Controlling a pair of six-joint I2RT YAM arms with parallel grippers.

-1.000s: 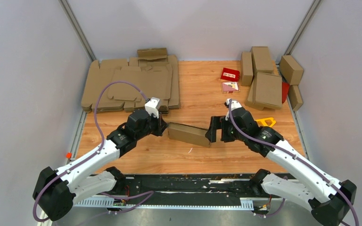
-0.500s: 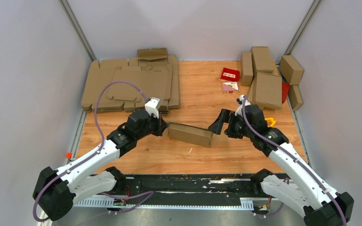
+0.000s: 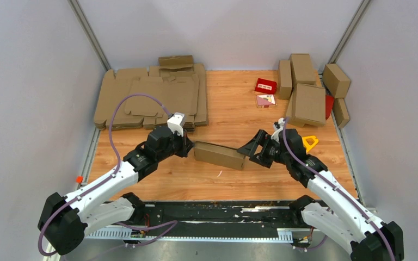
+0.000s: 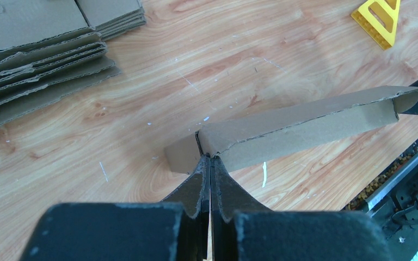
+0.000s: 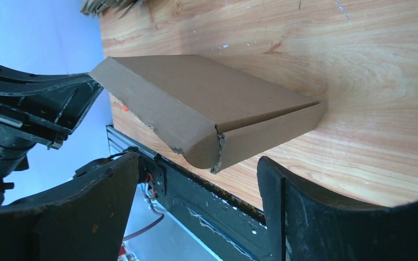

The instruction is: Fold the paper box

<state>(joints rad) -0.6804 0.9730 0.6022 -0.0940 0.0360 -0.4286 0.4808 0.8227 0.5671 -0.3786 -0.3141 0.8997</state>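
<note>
The paper box (image 3: 217, 155) is a shallow, open brown cardboard box lying slanted across the middle of the table. My left gripper (image 3: 191, 145) is shut on a thin cardboard edge at the box's left end; in the left wrist view the fingertips (image 4: 210, 157) pinch together right at the box (image 4: 305, 122). My right gripper (image 3: 249, 149) stands open at the right end. In the right wrist view its two fingers (image 5: 198, 160) straddle the box's near corner (image 5: 207, 103) without touching it.
A thick pile of flat brown blanks (image 3: 152, 98) lies at the back left. Folded brown boxes (image 3: 307, 89) are stacked at the back right beside a small red carton (image 3: 265, 85). A yellow plastic piece (image 3: 308, 142) lies behind the right arm. A black rail (image 3: 212, 209) runs along the near edge.
The right gripper stayed at the box's right end and turned. Now it points at that end with jaws open. Left arm and box stayed put.
</note>
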